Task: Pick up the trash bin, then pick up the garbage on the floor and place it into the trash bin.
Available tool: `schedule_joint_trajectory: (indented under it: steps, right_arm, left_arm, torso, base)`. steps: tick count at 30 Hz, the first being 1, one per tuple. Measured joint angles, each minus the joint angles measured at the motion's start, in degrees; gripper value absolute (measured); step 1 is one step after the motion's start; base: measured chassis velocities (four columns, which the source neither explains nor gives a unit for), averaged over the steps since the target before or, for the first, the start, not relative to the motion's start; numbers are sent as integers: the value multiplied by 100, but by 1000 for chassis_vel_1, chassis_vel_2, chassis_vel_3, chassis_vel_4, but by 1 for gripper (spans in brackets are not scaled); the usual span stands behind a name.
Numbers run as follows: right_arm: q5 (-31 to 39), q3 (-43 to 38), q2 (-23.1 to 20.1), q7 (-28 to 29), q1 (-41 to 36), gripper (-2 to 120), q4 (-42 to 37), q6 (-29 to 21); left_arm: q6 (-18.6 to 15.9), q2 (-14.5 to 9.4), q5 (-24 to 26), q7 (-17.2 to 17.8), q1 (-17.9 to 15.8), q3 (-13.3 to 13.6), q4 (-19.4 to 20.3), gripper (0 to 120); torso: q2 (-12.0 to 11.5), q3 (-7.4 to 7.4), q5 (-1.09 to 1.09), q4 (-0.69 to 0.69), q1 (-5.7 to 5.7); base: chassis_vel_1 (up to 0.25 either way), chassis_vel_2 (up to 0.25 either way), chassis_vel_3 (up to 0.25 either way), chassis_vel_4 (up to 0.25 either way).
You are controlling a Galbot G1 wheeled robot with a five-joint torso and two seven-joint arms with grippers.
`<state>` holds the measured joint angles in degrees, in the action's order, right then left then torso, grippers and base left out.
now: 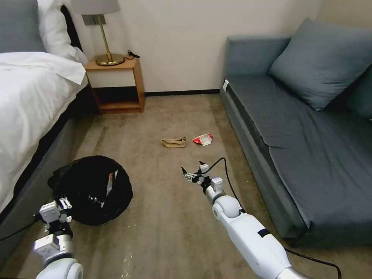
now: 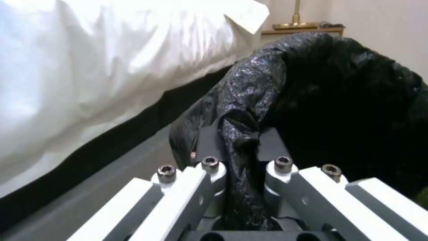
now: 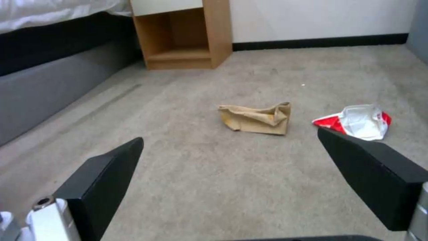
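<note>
The trash bin [image 1: 95,190], wrapped in a crinkly black bag liner, sits low at my left beside the bed. My left gripper [image 1: 62,205] is shut on the bin's lined rim; the pinched liner [image 2: 240,134] runs between its fingers. On the carpet floor [image 1: 166,228] lie two pieces of garbage: a crumpled tan paper [image 1: 174,142] [image 3: 256,117] and a crumpled red-white wrapper [image 1: 203,139] [image 3: 356,120]. My right gripper [image 1: 192,169] hovers open above the carpet, short of both pieces, with nothing between its black fingers [image 3: 105,179].
A bed with white sheets [image 1: 27,97] borders the left. A wooden nightstand [image 1: 116,83] with a brass lamp [image 1: 104,35] stands against the far wall. A blue-grey sofa [image 1: 302,135] with a cushion fills the right. Open carpet lies between.
</note>
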<state>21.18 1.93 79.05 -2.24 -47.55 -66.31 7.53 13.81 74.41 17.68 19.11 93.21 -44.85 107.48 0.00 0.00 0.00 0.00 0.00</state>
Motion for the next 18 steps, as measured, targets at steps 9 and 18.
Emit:
schedule_joint_trajectory:
  steps: [9,18]
  right_arm:
    - [-38,-11,-7,-17,-1,100,52,35]
    - [-82,6,-1,-32,8,100,91,55]
  left_arm:
    - [-11,-12,-3,0,-28,6,-22,7]
    - [-13,3,-11,-2,-10,12,-47,7]
  torso:
    - [0,0,0,0,0]
    - [0,0,0,0,0]
  base:
    - [-109,95,103,-104]
    - [-99,109,108,-111]
